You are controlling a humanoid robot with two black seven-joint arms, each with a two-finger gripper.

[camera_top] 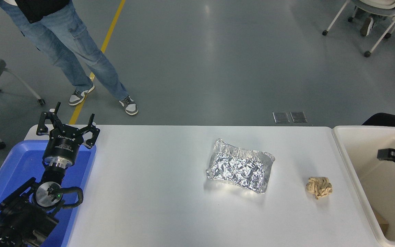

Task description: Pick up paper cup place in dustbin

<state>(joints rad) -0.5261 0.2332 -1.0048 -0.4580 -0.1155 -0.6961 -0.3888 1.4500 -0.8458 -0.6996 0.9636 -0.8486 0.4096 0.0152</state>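
The paper cup does not show in this view. The dustbin point(369, 128) is a large cream-white bin standing against the table's right end, and only part of its inside shows. A black part of my right gripper point(393, 154) reaches in from the right edge, over the dustbin's inside, with nothing visibly in it. My left gripper point(68, 119) is open and empty, parked at the lower left over the blue tray point(15, 164).
A crumpled foil container point(240, 165) lies mid-table. A crumpled brown paper ball point(319, 187) lies near the dustbin. A person in jeans point(77, 51) stands beyond the table's far left. A brown scrap point(382, 223) lies low in the dustbin.
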